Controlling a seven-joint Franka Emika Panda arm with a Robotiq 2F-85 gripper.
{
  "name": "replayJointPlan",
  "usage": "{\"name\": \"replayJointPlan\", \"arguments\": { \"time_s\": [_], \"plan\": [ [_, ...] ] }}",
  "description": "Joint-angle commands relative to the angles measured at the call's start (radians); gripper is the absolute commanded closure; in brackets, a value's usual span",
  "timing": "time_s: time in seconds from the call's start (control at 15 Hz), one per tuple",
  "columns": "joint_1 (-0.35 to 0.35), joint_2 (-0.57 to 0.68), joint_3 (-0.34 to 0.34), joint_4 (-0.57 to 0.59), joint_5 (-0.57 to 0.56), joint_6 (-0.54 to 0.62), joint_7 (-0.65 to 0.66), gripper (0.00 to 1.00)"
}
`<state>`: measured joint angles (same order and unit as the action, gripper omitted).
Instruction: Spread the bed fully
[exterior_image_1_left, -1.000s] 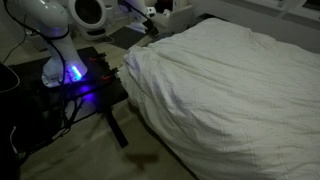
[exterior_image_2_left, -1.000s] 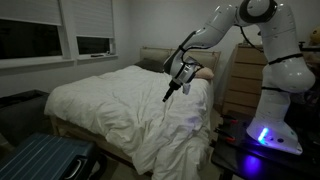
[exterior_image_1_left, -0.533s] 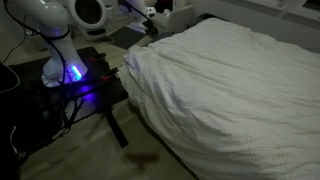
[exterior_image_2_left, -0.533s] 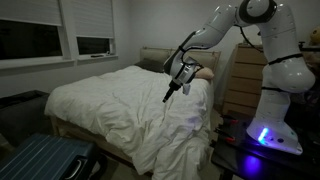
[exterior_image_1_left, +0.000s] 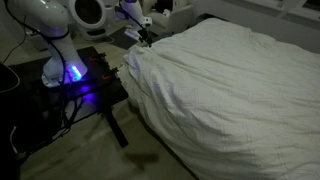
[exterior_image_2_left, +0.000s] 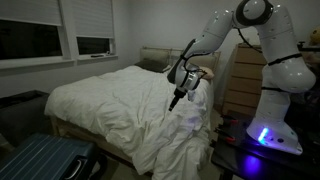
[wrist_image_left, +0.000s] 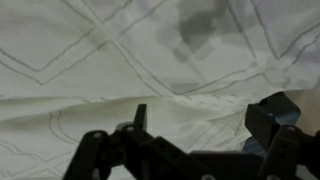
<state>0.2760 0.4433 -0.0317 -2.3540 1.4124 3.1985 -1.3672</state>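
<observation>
Downward and slightly toward the robot's base is how the jaws have shifted since the earlier frame; the bed looks unchanged. I see the jaws spread as wide as they go, gripping nothing, with the fingertips (wrist_image_left: 138, 118) hanging just over the white duvet (wrist_image_left: 100, 50). Whether they touch the fabric I cannot tell. In an exterior view the arm (exterior_image_2_left: 215, 30) reaches in from 2 o'clock to the duvet's bunched edge. The bed (exterior_image_2_left: 110, 95) fills the middle of that view, its long axis running from the headboard (exterior_image_2_left: 155, 58) at 1 o'clock to the foot at 7 o'clock. In an exterior view the bed (exterior_image_1_left: 230, 90) lies at 3 o'clock of the bench (exterior_image_1_left: 100, 85).
</observation>
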Motion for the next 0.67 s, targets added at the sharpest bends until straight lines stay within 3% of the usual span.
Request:
{"name": "replayJointPlan", "arguments": {
  "time_s": [0.0, 0.2, 0.33, 0.4, 0.6],
  "plan": [
    [0.031, 0.002, -0.014, -0.016, -0.008, -0.015, 0.112, 0.0],
    [0.036, 0.005, 0.004, 0.02, -0.005, 0.012, 0.08, 0.0],
    [0.057, -0.006, -0.01, -0.002, -0.103, -0.02, 0.009, 0.0],
    [0.042, 0.017, -0.001, 0.014, -0.056, -0.002, 0.043, 0.0],
    [0.056, 0.017, -0.001, 0.012, -0.092, -0.002, 0.034, 0.0]
  ]
}}
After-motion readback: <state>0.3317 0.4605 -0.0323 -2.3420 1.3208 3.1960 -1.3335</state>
